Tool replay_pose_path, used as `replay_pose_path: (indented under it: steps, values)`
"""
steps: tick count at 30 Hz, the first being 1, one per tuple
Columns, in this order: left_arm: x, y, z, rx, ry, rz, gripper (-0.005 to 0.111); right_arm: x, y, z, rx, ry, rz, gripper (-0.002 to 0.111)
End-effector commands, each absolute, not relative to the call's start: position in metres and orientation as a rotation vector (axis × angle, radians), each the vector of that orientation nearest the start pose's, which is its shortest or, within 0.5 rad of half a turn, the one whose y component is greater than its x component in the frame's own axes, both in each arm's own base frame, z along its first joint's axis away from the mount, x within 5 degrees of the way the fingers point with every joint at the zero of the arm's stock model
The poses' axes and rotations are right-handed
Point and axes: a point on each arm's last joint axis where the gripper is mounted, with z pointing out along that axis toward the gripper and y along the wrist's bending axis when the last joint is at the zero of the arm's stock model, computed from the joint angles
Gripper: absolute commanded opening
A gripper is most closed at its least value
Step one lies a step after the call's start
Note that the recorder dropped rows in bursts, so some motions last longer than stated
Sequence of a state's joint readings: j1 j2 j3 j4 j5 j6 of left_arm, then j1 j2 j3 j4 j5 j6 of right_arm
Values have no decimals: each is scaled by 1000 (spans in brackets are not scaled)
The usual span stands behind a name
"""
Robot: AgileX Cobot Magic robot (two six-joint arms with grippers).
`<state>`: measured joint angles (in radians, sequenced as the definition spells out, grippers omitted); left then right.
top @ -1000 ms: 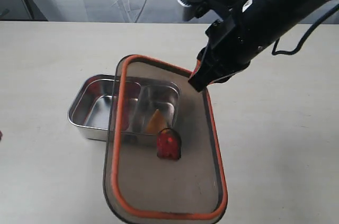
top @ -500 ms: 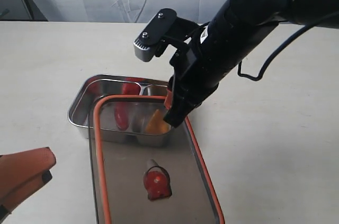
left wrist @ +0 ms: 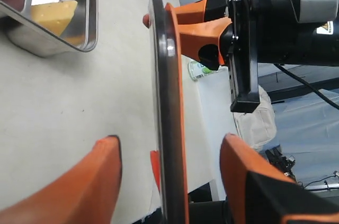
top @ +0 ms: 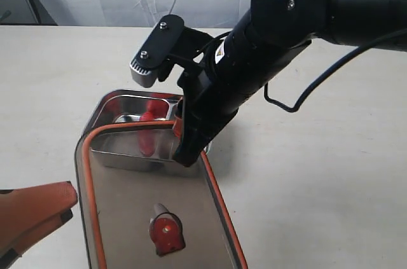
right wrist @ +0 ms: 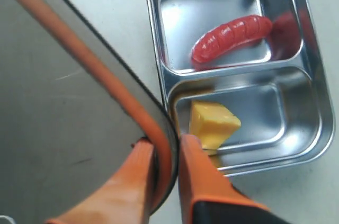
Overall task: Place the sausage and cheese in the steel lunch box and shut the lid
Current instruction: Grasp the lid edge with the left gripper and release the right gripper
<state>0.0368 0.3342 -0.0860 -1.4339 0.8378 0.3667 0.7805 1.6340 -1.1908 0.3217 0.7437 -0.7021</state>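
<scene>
The steel lunch box (top: 102,113) sits left of centre on the table. The red sausage (right wrist: 233,36) lies in one compartment and the yellow cheese (right wrist: 212,123) in the other. My right gripper (right wrist: 164,147) is shut on the lid's (top: 133,193) orange-rimmed edge. It holds the lid tilted, underside up, over the box's near side, with the orange valve (top: 166,234) showing. My left gripper (left wrist: 169,138) is open at the lower left. The lid (left wrist: 167,102) is edge-on just beyond its fingertips (left wrist: 95,181) without touching them.
The pale table (top: 331,173) stretches right of the box. The black right arm (top: 267,46) leans over the box's far right corner. A small green-and-white object (left wrist: 200,69) lies further off on the table, near its edge.
The right arm has swung the lid left and down, toward the near side of the box. My left gripper has come further into view at the lower left, just short of the lid's edge.
</scene>
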Motion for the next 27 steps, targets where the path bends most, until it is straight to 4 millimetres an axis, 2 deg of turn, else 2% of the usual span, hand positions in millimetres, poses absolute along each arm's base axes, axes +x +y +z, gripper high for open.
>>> replay_pose_path:
  steps: [1, 8, 14, 17, 19, 22, 27]
  values:
    - [58, -65, 217, -409, 1980, -1417, 54, 225, 263, 260, -1596, 2064, 395, -1]
    - [58, -66, 216, -392, 2000, -1403, 54, 212, 278, 263, -1621, 1994, 415, -1]
    - [56, -65, 211, -393, 2055, -1369, 52, 202, 292, 275, -1633, 1939, 460, -1]
    - [56, -65, 211, -389, 2059, -1368, 41, 201, 295, 280, -1629, 1920, 472, -1]
    - [56, -65, 211, -389, 2060, -1363, 28, 202, 296, 284, -1623, 1911, 474, -1]
    - [58, -64, 211, -376, 2046, -1325, 2, 202, 296, 283, -1623, 1911, 474, -1]
    - [63, -59, 212, -426, 2001, -1271, 0, 201, 297, 284, -1610, 1922, 492, -1]
